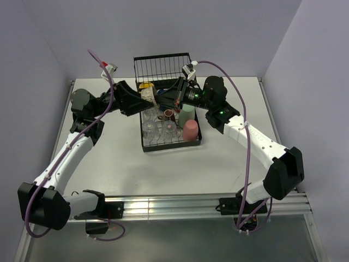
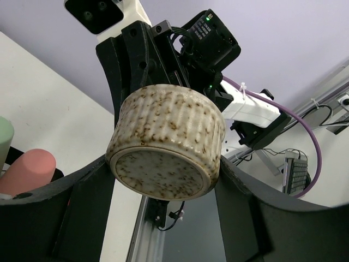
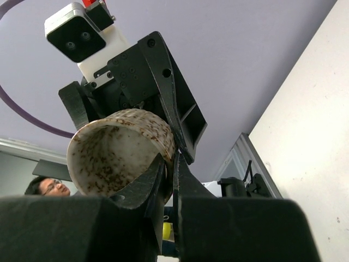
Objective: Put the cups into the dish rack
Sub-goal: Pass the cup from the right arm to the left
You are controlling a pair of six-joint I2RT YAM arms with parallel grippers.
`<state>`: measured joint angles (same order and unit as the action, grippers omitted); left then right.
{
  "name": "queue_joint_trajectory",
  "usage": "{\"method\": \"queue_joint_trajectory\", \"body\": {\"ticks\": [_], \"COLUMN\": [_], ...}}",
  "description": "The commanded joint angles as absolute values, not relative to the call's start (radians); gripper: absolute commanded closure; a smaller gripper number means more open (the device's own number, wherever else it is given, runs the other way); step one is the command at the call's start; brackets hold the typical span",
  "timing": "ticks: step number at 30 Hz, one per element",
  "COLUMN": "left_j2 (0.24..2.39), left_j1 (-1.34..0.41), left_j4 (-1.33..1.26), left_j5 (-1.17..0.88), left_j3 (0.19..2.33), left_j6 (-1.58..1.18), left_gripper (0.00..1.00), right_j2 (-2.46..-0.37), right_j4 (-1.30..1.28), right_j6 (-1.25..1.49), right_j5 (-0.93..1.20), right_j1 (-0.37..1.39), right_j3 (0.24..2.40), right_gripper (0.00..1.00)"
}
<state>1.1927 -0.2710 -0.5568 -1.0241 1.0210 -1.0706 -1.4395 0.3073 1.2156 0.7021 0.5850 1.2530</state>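
Observation:
A cream cup with brown speckles (image 2: 169, 142) hangs on its side above the dish rack (image 1: 172, 146). My right gripper (image 3: 173, 164) is shut on its rim, one finger inside the cup (image 3: 117, 153) and one outside. My left gripper (image 2: 163, 166) spans the cup's body, with a finger (image 2: 87, 202) against each side near the base. In the top view both grippers meet over the rack's back half, around the cup (image 1: 146, 94). A pink tumbler (image 1: 190, 130), a green tumbler (image 1: 187, 113) and clear glasses (image 1: 150, 129) stand upside down in the rack.
The rack's taller wire basket (image 1: 162, 66) rises just behind the two grippers. A yellow cup (image 1: 144, 85) shows behind the left gripper. Bare white table (image 1: 109, 158) lies to both sides of the rack, with pale lavender walls at the back and sides.

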Motion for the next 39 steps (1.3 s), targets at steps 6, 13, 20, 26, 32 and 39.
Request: {"method": "queue_joint_trajectory", "body": {"ticks": [6, 13, 20, 26, 32, 39], "left_j2": [1.187, 1.181, 1.186, 1.196, 1.254, 1.538], "left_j1": [-0.293, -0.293, -0.293, -0.291, -0.291, -0.293], "left_j4": [-0.502, -0.434, -0.411, -0.333, -0.068, 0.498], "left_j5": [-1.014, -0.989, -0.976, -0.942, -0.804, -0.420], "left_j3": [1.092, 1.118, 1.126, 1.170, 1.329, 1.805], "left_j6": [-1.014, -0.973, -0.963, -0.913, -0.735, -0.546], "left_gripper": [1.00, 1.00, 1.00, 1.00, 1.00, 1.00], "right_j2": [-1.428, -1.385, -1.335, -1.301, -1.276, -1.233], "right_j4": [0.302, 0.256, 0.242, 0.057, -0.142, -0.359], "right_j6": [1.152, 1.127, 1.127, 1.023, 0.899, 0.744], "right_j5": [0.657, 0.600, 0.583, 0.512, 0.378, 0.185], "right_j1": [0.588, 0.560, 0.515, 0.491, 0.489, 0.489], "right_j3": [1.276, 1.247, 1.221, 1.265, 1.336, 1.381], "right_gripper": [0.94, 0.67, 0.59, 0.59, 0.59, 0.59]}}
